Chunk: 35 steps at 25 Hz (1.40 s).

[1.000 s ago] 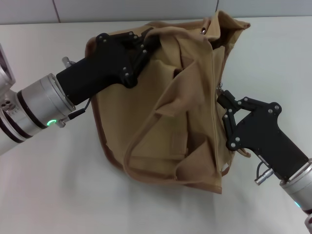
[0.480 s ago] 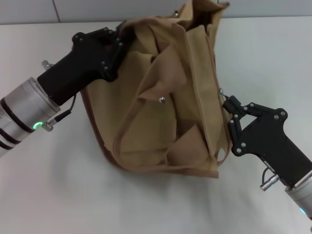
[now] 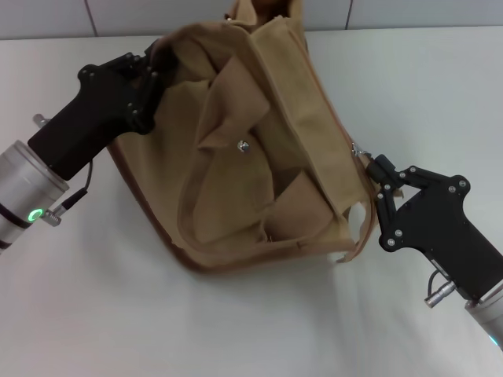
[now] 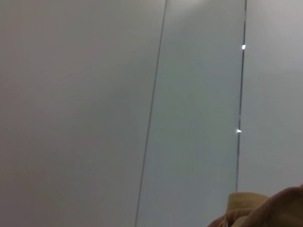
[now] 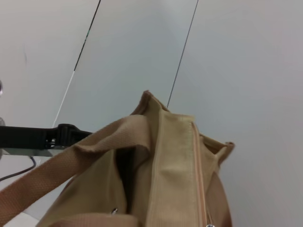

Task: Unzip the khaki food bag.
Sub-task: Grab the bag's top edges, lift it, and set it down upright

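Observation:
The khaki food bag (image 3: 259, 157) lies slumped on the white table, its front pocket snap (image 3: 243, 145) facing up and a webbing handle (image 3: 189, 212) looping toward me. My left gripper (image 3: 153, 64) is shut on the bag's far left top corner. My right gripper (image 3: 369, 163) is at the bag's right side, shut at the silver zipper pull (image 3: 354, 148) on the zipper line. The right wrist view shows the bag (image 5: 165, 175), its zipper seam (image 5: 199, 165) and the left gripper (image 5: 52, 137) beyond it. The left wrist view shows only a corner of the bag (image 4: 270, 210).
The white table (image 3: 236, 330) spreads around the bag, with bare surface in front and to the right. A grey panelled wall (image 3: 47, 16) runs along the table's far edge. Nothing else stands on the table.
My left gripper has moved left, dragging the bag's top with it, so the bag has swung and shifted left. My right gripper has stayed near the pull, drifting slightly right.

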Tool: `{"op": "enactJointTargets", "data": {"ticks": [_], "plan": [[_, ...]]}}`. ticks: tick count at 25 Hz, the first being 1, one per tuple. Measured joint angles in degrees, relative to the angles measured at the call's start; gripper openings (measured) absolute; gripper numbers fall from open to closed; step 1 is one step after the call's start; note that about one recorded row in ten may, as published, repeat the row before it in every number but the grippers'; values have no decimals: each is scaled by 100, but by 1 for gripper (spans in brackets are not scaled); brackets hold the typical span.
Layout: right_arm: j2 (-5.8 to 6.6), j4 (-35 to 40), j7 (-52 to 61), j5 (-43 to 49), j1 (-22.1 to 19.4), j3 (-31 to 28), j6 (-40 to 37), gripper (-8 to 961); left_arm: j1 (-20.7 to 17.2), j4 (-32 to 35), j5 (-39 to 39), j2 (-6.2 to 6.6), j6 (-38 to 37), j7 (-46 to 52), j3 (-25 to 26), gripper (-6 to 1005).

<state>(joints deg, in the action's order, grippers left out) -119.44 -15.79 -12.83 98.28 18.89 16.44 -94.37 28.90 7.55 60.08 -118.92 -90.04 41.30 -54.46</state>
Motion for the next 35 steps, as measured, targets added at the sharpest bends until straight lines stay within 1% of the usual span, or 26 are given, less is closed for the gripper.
{"op": "enactJointTargets", "data": {"ticks": [11,21,27,32,35], "plan": [[8,90,11,-8,0,-8,-3,71,-303,15,-7,19,-3,23,168,114],[9,502,556,-20,-2,-9,-207,83,-598,54,-2,38,-94,100,299,115],[-6,549,688,-20,100,-9,-263,91,-733,54,16,38,-172,100,296,115],[-9,535,790,-20,177,-107,-313,97,-943,44,24,39,-218,146,294,116],[-8,549,1061,-20,218,-269,-341,149,-1073,20,27,42,-218,171,260,116]]}}
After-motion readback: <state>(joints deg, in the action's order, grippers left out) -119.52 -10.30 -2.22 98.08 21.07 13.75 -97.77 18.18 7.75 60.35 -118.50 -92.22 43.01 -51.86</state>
